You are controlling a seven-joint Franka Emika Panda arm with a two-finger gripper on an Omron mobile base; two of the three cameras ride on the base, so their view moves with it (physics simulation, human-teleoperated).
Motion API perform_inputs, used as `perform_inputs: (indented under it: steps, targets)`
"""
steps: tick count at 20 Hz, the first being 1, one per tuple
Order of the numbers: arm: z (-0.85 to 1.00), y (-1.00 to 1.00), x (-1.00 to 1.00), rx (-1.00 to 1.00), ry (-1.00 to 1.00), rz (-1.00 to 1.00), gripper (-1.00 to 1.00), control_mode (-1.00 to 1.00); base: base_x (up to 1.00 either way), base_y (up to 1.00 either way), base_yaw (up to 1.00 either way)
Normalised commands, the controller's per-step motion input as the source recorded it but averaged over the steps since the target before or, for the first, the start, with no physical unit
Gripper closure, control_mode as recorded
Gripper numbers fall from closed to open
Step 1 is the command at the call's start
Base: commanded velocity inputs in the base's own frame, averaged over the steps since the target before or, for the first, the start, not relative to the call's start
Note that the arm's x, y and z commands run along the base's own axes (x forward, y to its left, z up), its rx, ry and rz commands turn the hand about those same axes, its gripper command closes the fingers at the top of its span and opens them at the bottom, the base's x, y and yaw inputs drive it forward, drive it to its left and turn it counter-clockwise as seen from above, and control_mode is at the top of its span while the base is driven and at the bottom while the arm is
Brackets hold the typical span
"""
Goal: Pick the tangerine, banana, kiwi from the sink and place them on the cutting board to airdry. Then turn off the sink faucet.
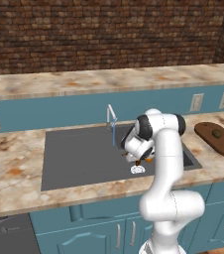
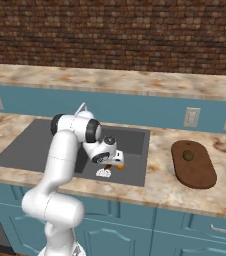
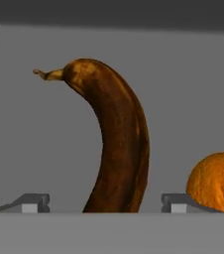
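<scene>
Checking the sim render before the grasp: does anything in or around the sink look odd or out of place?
Only the banana: it is dark brown, nearly blackened, lying on the sink floor beside the bright tangerine. The faucet runs a thin stream. The kiwi sits neatly on the cutting board.

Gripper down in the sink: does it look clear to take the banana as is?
Probably yes: the banana lies between the fingertips of the gripper; the tangerine crowds the other one.

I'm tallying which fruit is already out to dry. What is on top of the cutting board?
One small olive-brown oval, the kiwi, rests on the cutting board near its far end. The rest of the board's top shows bare wood, and the arm covers none of it in either base view.
</scene>
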Motion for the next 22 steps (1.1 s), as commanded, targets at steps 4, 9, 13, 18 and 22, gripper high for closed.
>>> perform_inputs:
  steps: [4,9,13,18,22]
  targets:
    - [-0.27,0.00,0.48,0.00,0.04,0.00,1.00,-1.00,0.00,0.00,0.00]
    - [-0.23,-0.10,0.32,0.00,0.01,0.00,1.00,-1.00,0.00,0.00,0.00]
    - [-0.07,-0.15,0.14,0.02,0.00,0.02,1.00,-1.00,0.00,0.00,0.00]
    - [0.34,-0.03,0.09,0.02,0.00,0.04,1.00,-1.00,0.00,0.00,0.00]
    - [0.51,-0.07,0.00,0.00,0.03,0.04,1.00,-1.00,0.00,0.00,0.00]
